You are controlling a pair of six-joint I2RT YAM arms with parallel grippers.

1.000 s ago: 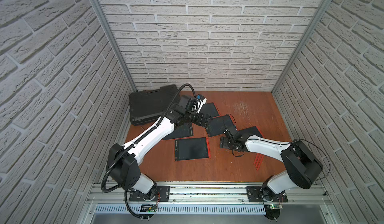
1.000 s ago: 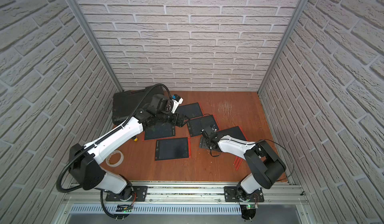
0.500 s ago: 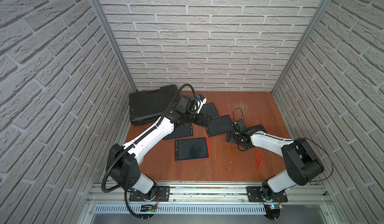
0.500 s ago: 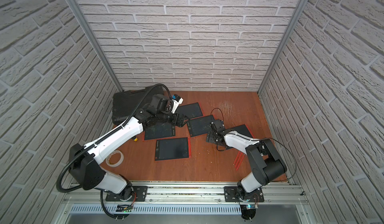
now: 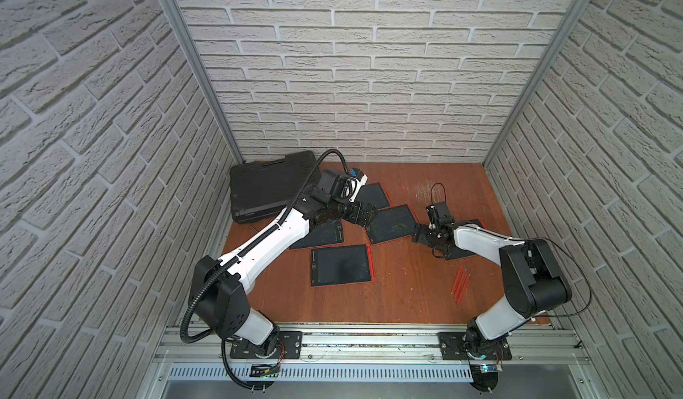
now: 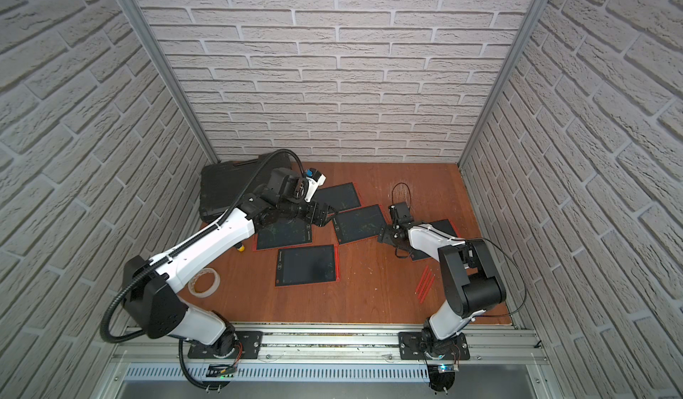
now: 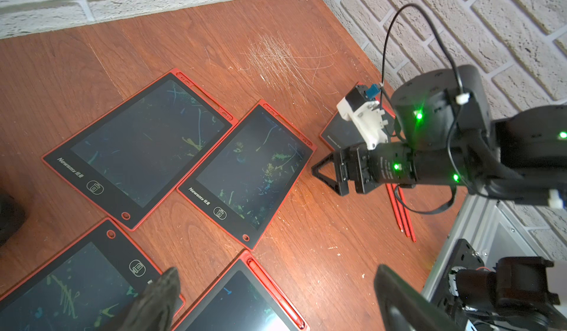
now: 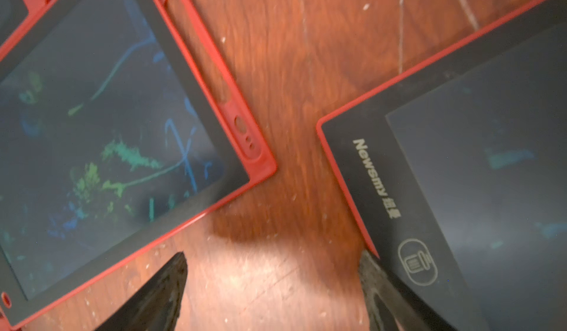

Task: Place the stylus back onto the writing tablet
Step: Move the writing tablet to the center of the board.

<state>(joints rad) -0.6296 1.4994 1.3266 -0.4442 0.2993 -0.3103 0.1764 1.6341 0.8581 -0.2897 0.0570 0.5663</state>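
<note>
Our right gripper (image 8: 273, 271) hangs low over bare table (image 8: 291, 68) between the middle tablet (image 8: 107, 130) and the right tablet (image 8: 475, 176), its jaws spread wide with nothing in them. Our left gripper (image 7: 276, 277) is fully open and empty too, poised above the tablets on its own side. The three loose styluses (image 5: 460, 286) lie side by side on the wood nearer the rail, well apart from both grippers, so we judge that no pick has begun. The front tablet (image 5: 340, 266) already carries a docked stylus (image 7: 273, 291) along its edge.

We see several ways this could slip:
- The styluses lie so close together that wide jaws closing on one may catch two, or flick a neighbour away.
- They are thin and lie flat, so our fingertips may scrape the table or ride over the shaft.
- One right finger sits just beside the right tablet's corner, and swinging away carelessly could shove that tablet.
- The slot (image 8: 233, 99) on the middle tablet is narrow, so a stylus held askew would rest across the rim unseated.
- With both arms near the middle tablet, we risk them meeting
</note>
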